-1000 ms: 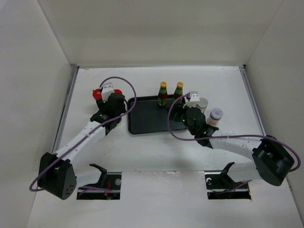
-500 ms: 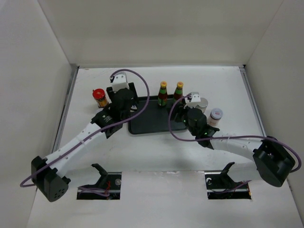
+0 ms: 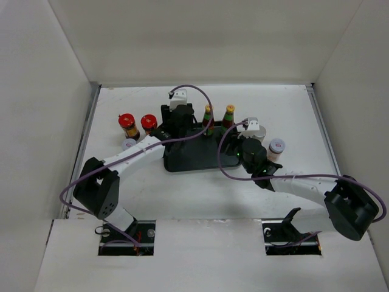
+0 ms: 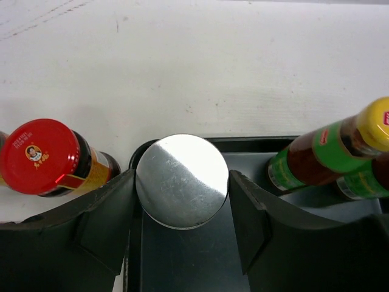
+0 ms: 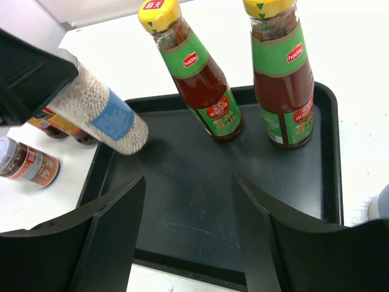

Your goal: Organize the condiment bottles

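Observation:
My left gripper (image 4: 182, 185) is shut on a grey-topped jar (image 4: 181, 180) of pale granules with a blue label (image 5: 100, 112). It holds the jar tilted over the back-left corner of the black tray (image 3: 188, 159). Two slim green yellow-capped bottles (image 3: 208, 117) (image 3: 229, 115) stand on the tray's back edge. Two red-lidded jars (image 3: 126, 123) (image 3: 149, 121) stand on the table left of the tray, and a short white-lidded jar (image 3: 129, 144) sits in front of them. My right gripper (image 5: 188, 201) hangs open and empty over the tray's front right.
A labelled white-lidded jar (image 3: 276, 146) and a pale jar (image 3: 261, 134) stand right of the tray, close to my right wrist. White walls enclose the table on three sides. The arm bases sit at the near edge.
My left arm has swung right from over the red-lidded jars to the tray's back-left corner, with the grey-topped jar in its grip. The right arm has hardly moved.

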Motion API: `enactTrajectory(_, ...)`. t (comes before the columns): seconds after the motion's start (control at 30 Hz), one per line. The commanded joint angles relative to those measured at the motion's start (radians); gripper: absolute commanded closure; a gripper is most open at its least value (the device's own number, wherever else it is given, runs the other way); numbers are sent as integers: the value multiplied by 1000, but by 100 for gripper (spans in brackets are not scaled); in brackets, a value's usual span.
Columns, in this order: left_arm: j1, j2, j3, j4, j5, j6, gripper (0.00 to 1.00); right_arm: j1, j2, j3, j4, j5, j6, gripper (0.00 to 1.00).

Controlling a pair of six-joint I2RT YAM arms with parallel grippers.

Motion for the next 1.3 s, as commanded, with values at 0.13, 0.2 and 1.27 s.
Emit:
enactTrajectory(0.13, 63, -4, 14, 169, -18, 25, 59, -13, -14, -6, 62, 6, 14, 35)
enactTrajectory(0.2, 73, 6, -4, 182, -11, 18, 57, -13, -11, -4, 59, 4, 14, 35)
enactTrajectory(1.27, -80, -266, -275, 414, 37, -10, 19, -45, -185, -44, 14, 64, -4, 73)
